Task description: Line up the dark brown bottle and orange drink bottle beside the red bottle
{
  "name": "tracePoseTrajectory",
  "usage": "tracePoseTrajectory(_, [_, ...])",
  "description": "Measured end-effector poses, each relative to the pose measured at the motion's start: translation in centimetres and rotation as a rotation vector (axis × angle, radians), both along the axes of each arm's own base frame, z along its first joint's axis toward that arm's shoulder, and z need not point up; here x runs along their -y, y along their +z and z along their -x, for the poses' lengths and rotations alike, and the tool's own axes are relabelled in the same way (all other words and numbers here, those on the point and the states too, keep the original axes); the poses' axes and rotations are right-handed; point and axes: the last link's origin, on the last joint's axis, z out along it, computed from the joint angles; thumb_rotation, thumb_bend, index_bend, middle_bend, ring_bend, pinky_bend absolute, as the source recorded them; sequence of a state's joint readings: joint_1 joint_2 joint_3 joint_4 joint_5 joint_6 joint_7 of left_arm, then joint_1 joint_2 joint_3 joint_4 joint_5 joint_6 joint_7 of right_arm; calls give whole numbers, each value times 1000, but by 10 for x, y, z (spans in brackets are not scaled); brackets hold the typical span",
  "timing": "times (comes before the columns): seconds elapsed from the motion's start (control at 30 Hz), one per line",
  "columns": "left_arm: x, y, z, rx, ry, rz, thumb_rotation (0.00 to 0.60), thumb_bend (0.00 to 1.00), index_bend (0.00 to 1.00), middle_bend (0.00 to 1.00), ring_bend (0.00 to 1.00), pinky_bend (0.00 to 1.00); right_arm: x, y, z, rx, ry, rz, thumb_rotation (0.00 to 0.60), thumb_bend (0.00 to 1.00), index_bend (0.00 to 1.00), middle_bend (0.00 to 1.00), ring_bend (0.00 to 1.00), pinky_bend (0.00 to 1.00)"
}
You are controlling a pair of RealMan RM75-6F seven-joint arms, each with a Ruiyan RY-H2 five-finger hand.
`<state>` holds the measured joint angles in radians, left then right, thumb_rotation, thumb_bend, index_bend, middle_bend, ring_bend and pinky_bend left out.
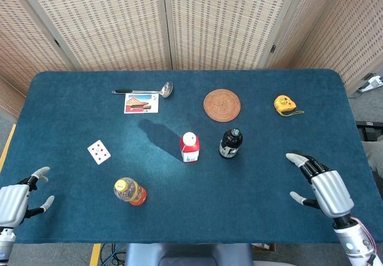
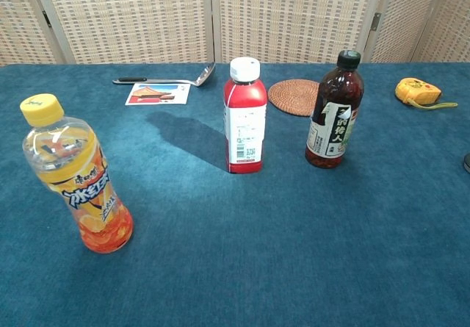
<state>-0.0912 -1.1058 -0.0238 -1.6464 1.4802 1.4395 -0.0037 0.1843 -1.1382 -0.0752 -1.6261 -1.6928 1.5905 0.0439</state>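
The red bottle with a white cap stands upright mid-table. The dark brown bottle stands upright just to its right, a small gap between them. The orange drink bottle, yellow-capped, stands at the front left, apart from the others. My right hand hovers near the front right edge, fingers spread, holding nothing. My left hand is at the front left corner, also empty with fingers apart. Neither hand shows in the chest view.
A woven coaster and a yellow tape measure lie at the back right. A ladle and a picture card lie at the back left. A playing card lies on the left.
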Motion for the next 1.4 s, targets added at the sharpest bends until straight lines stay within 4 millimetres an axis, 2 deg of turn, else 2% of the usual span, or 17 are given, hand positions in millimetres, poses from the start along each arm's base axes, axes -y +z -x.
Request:
tracePoseTrajectory(0.23, [5, -6, -15, 162, -17, 103, 600, 56, 62, 144, 207, 454, -15, 10, 8, 26, 34, 9, 600, 0, 190, 252, 201, 490])
tracePoseTrajectory(0.43, [1, -17, -31, 280, -44, 180, 600, 50, 22, 38, 74, 322, -23, 22, 9, 49, 60, 17, 600, 0, 190, 262, 201, 490])
tracePoseTrajectory(0.67, [-10, -35, -45, 383, -83, 228, 600, 48, 19, 29, 60, 297, -30, 31, 13, 69, 60, 28, 600, 0, 191, 264, 201, 490])
tracePoseTrajectory(0.83, [-16, -44, -49, 417, -82, 262, 600, 48, 20, 29, 47, 295, -31, 33, 13, 74, 68, 28, 600, 0, 191, 271, 201, 490])
tracePoseTrajectory(1.07, [-25, -60, -67, 459, -117, 313, 600, 48, 25, 29, 47, 293, -31, 32, 13, 73, 70, 23, 600, 0, 191, 271, 201, 490])
tracePoseTrajectory(1.4, [-35, -69, -93, 533, -144, 367, 600, 48, 34, 29, 47, 293, -30, 34, 14, 77, 69, 25, 600, 0, 191, 276, 201, 490])
